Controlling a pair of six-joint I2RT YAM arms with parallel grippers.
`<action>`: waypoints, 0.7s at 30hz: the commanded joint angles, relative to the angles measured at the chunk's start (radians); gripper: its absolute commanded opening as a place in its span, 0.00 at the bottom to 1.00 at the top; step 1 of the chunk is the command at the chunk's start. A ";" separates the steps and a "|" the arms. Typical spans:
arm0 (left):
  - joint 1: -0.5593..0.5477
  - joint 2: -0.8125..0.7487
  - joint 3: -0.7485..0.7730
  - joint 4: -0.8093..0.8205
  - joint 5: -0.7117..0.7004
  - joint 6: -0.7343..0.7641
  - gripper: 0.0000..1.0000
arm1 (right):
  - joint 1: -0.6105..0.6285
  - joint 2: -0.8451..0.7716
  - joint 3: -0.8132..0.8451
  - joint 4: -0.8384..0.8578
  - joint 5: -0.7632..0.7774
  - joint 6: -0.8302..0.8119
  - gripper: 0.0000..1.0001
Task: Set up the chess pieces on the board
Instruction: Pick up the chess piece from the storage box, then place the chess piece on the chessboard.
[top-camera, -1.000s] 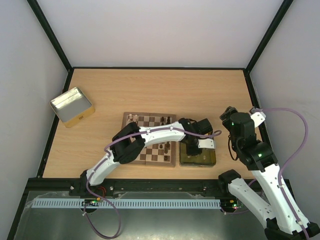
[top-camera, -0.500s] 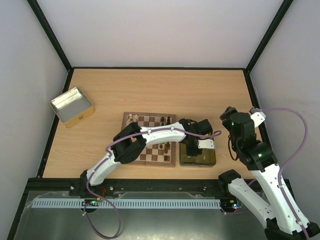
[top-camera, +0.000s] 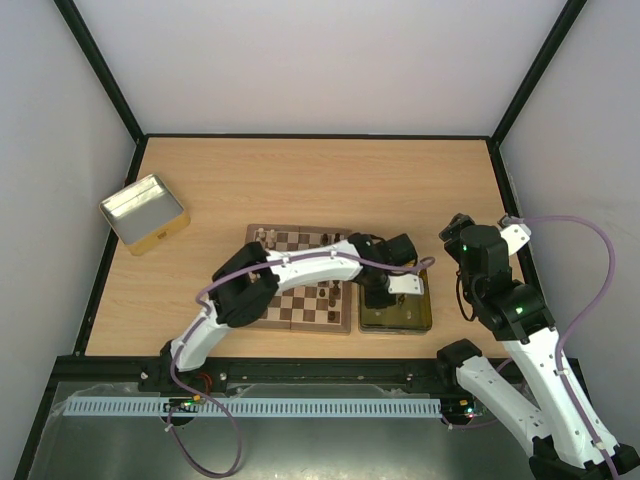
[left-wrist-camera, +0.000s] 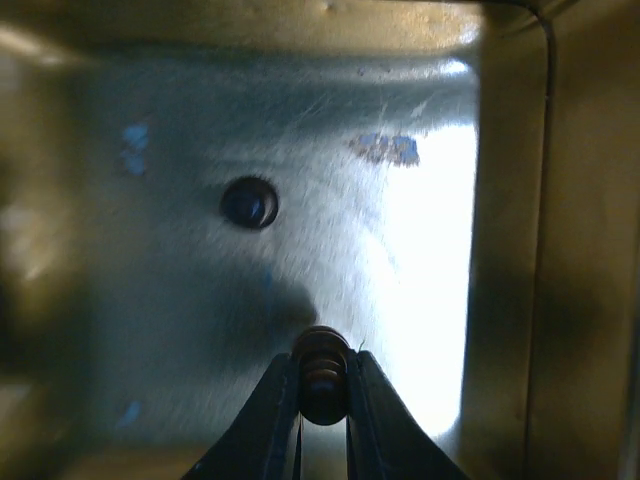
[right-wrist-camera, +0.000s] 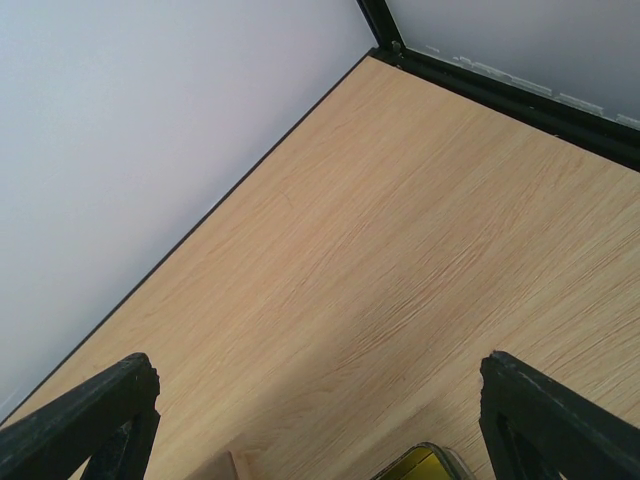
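While the left gripper (left-wrist-camera: 322, 362) pinches a dark chess piece (left-wrist-camera: 322, 388) inside the gold tin (top-camera: 425, 322) (another dark piece (left-wrist-camera: 250, 203) lies on its floor), the right gripper (right-wrist-camera: 322, 420) hangs wide open over the table (right-wrist-camera: 400, 250); the board (top-camera: 295, 315), just left of the tin, carries several pieces (top-camera: 325, 293).

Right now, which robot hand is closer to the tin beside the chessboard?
Left. The left gripper is down inside the tin, pinching a dark chess piece. The right gripper hangs open off to the tin's right, above the table.
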 joint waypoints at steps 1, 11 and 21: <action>0.047 -0.183 -0.055 -0.028 -0.025 0.019 0.02 | -0.004 -0.001 0.002 -0.014 0.038 -0.009 0.85; 0.102 -0.435 -0.202 -0.023 -0.040 -0.001 0.02 | -0.004 0.022 -0.011 0.009 0.030 -0.010 0.85; 0.170 -0.655 -0.504 -0.008 -0.073 0.026 0.02 | -0.004 0.053 -0.014 0.016 0.018 -0.013 0.85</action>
